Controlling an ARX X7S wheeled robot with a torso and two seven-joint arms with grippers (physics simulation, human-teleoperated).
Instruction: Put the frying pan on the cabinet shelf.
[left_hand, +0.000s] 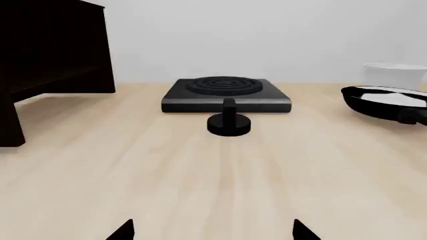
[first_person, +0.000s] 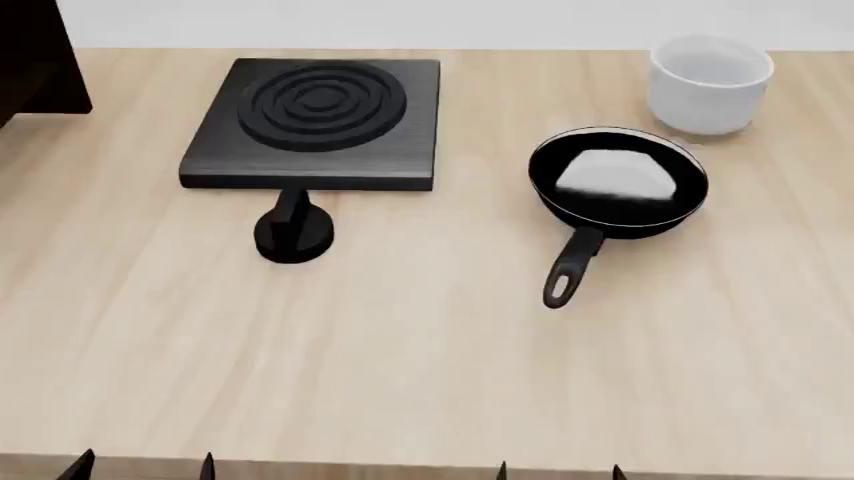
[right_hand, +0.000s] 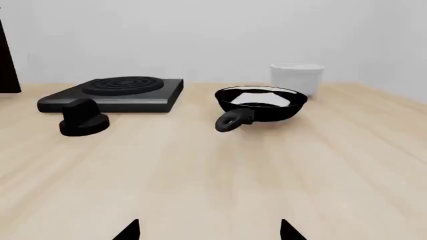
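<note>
The frying pan (first_person: 617, 183) is a small round black pan with a glossy inside. It rests on the wooden table right of centre, its long handle (first_person: 570, 267) pointing toward me. It also shows in the right wrist view (right_hand: 261, 103) and at the edge of the left wrist view (left_hand: 387, 102). The dark cabinet (left_hand: 50, 55) stands at the far left (first_person: 34, 55). My left gripper (first_person: 143, 467) and right gripper (first_person: 559, 471) sit at the table's near edge, both open and empty, far from the pan.
A square black stove plate (first_person: 316, 122) with ring grooves lies at the back left, with a black knob (first_person: 292, 233) in front of it. A white round cup (first_person: 709, 83) stands behind the pan. The table's near edge (first_person: 400, 466) is just ahead of my grippers.
</note>
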